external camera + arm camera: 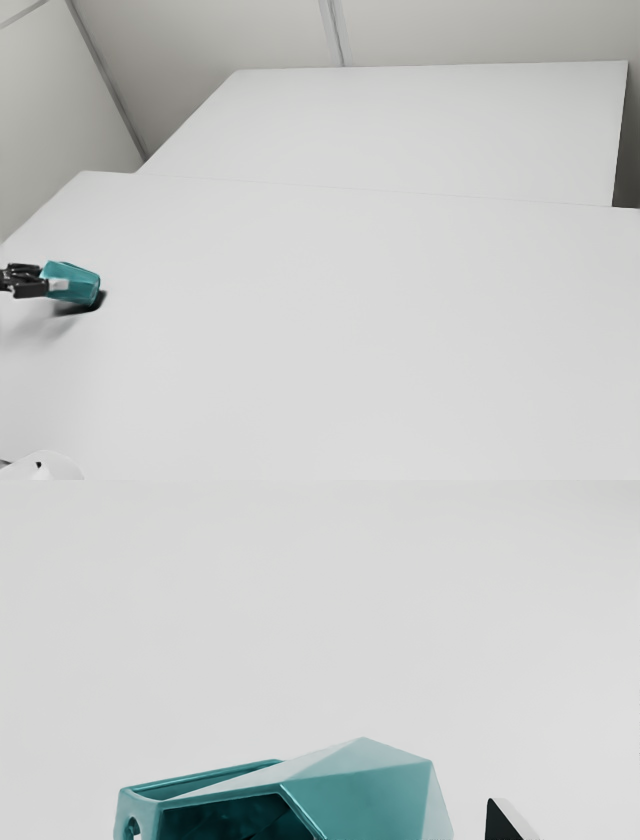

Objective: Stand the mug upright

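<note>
And here's the mug (375, 800), on its side by the fingertips, its mouth turned back toward the gripper (52, 277)! The fingers are spread, one tip standing clear just beside the mug's outer wall; the other is hard to make out. Below them all, the white table (350, 320).
</note>
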Tool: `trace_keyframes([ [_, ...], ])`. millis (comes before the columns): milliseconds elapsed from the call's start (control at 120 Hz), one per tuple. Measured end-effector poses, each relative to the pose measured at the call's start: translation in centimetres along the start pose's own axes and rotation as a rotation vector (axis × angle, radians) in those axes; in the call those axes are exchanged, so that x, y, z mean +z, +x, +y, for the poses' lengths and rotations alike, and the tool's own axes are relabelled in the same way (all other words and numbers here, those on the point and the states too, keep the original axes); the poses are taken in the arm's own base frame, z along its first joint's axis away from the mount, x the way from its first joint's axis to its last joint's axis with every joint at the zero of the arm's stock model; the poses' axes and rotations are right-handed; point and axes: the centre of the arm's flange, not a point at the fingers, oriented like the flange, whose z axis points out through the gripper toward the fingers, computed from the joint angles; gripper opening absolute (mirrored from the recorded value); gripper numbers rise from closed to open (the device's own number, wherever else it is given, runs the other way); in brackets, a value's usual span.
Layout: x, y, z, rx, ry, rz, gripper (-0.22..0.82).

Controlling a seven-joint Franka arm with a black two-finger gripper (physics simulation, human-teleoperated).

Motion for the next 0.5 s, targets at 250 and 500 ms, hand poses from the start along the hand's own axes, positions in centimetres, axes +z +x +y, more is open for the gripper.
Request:
trace_keyframes([
  [250, 0.3, 2.1, 0.1, 0.028, -0.002, 0.014, -0.04],
  [500, 0.0, 3.7, 0.1, 0.040, 0.006, 0.017, -0.11],
])
